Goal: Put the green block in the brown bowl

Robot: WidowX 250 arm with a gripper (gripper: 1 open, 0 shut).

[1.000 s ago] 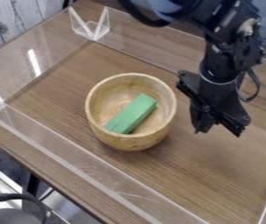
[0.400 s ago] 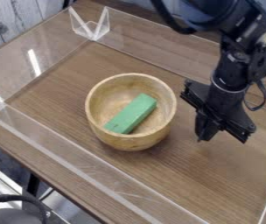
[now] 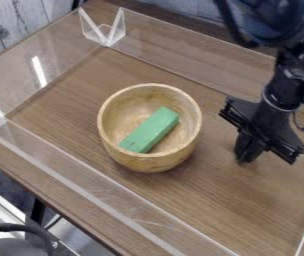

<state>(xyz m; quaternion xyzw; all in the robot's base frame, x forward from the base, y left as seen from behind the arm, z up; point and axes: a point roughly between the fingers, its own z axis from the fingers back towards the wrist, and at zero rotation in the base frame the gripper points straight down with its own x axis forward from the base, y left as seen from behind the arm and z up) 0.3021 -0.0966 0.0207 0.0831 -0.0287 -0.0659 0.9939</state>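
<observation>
The green block point(image 3: 151, 130) lies slanted inside the brown bowl point(image 3: 119, 150), which stands at the middle of the wooden table. To the right of the bowl, well apart from it, my gripper point(image 3: 254, 156) points down just above the table. Its dark fingers are shut together with nothing between them.
Clear acrylic walls point(image 3: 61, 160) fence the wooden table point(image 3: 222, 215) along the front and left. A small clear bracket point(image 3: 103, 29) stands at the back left corner. The arm point(image 3: 291, 75) rises from the gripper toward the top right.
The gripper has shifted right and down toward the table, away from the bowl. The green block stays in the bowl.
</observation>
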